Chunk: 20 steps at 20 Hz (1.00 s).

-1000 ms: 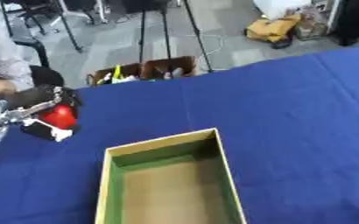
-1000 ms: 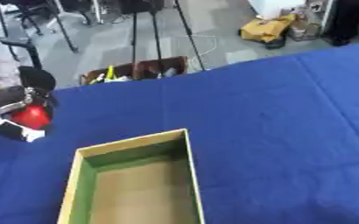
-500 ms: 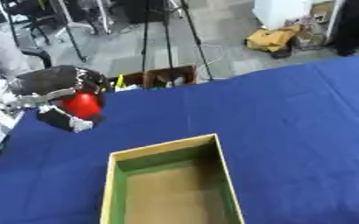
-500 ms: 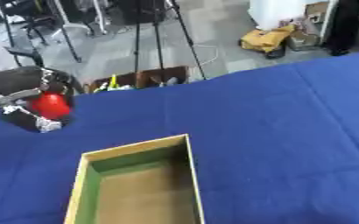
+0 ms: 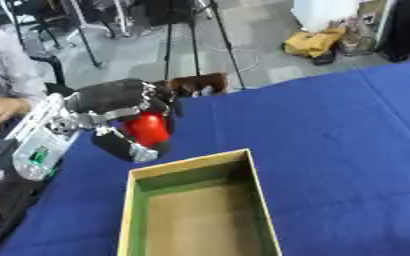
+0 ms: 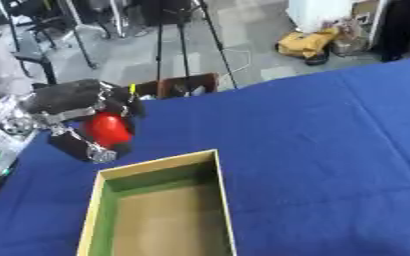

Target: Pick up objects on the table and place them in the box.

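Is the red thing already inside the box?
No, the red object is held in the left hand, up beside the far left corner of the box, whose floor is bare.

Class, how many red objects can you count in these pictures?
1: a red object held in the left robot hand, above the blue table beyond the box. Others may be hidden.

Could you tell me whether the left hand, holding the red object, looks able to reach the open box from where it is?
Probably yes: the left hand, curled around the red object, is beside the box's far left corner, nothing between.
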Motion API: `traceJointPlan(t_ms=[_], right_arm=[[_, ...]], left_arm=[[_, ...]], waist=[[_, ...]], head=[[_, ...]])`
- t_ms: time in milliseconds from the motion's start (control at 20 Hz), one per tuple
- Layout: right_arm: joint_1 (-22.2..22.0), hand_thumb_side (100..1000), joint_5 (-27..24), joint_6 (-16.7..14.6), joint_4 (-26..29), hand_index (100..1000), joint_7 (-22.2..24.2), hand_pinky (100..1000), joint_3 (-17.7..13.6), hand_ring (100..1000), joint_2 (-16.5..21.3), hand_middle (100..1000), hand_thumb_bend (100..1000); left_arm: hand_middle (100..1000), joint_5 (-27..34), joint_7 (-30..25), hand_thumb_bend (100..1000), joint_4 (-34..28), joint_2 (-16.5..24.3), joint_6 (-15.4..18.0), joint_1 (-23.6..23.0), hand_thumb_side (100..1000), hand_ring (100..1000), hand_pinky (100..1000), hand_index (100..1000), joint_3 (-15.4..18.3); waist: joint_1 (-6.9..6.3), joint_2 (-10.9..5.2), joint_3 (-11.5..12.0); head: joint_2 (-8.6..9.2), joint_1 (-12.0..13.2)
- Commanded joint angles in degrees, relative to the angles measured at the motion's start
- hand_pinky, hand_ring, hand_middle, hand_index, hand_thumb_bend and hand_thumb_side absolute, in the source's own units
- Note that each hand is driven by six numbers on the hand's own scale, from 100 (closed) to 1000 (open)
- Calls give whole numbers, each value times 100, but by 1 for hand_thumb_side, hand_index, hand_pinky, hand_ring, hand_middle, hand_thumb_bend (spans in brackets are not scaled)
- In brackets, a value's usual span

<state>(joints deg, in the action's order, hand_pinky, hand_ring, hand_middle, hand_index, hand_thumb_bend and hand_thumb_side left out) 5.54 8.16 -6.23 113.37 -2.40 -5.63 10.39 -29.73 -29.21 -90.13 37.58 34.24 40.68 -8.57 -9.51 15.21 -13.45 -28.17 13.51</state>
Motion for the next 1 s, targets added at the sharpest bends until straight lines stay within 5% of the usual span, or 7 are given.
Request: traceJointPlan(t_ms=[50, 1000], right_arm=[[39, 696, -14, -1, 122, 588, -36, 280, -23, 407, 80, 358, 255], [77, 697, 22, -35, 122, 586, -55, 276, 5, 406, 62, 358, 263]], left_arm=[[666, 29, -1005, 100, -200, -78, 709, 60, 252, 572, 319, 423, -56], [652, -437, -1585, 100, 132, -265, 1099, -69, 200, 603, 330, 502, -773]], waist=[[46, -71, 4], [41, -3, -46]], head=[[-31, 29], [-29, 60]])
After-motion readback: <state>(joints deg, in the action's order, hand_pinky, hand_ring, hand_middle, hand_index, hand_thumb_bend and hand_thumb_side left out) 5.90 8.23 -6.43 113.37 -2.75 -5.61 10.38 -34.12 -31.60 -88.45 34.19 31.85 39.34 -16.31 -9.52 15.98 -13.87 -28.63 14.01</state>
